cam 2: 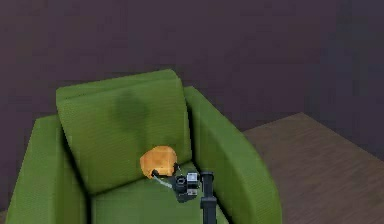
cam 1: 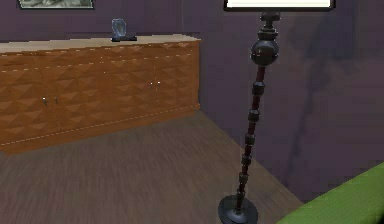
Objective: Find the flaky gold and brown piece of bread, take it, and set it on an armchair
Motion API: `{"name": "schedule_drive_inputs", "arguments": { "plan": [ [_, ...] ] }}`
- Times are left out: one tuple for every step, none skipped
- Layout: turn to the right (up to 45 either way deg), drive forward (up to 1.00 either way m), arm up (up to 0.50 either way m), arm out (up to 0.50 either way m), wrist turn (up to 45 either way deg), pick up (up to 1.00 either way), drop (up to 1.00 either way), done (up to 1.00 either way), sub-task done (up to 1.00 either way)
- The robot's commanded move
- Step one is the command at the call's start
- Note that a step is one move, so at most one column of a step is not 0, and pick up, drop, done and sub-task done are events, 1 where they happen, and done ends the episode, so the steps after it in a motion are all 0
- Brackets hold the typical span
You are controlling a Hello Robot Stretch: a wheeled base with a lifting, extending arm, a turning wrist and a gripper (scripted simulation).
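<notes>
So the Stretch is parked side-on to a green armchair (cam 2: 120,120), and that makes sense, since the arm (cam 2: 207,205) only reaches out that way. The bar comes up from 6 o'clock in the arm side view and ends right over the seat.

The gold-brown bread (cam 2: 157,161) sits at about 10 o'clock from the gripper (cam 2: 178,185), low against the backrest where it meets the seat cushion. With the chair right behind it, there's no telling whether the bread is resting on the cushion or the gripper has it. How the fingers are set can't be told either.

Looks like the set-down step, nearly done.

In the forward view there's a beaded floor lamp (cam 1: 255,110) near centre, a wooden sideboard (cam 1: 100,90) at 9 o'clock, and a green corner of the chair at 5 o'clock.
</notes>
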Motion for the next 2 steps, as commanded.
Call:
{"name": "schedule_drive_inputs", "arguments": {
  "plan": [
    [0.0,0.00,-0.32,0.00,0.0,0.00,0.00,0.00,0.00],
    [0.0,0.00,0.00,0.00,0.0,0.00,1.00,0.00,0.00]
  ]
}}
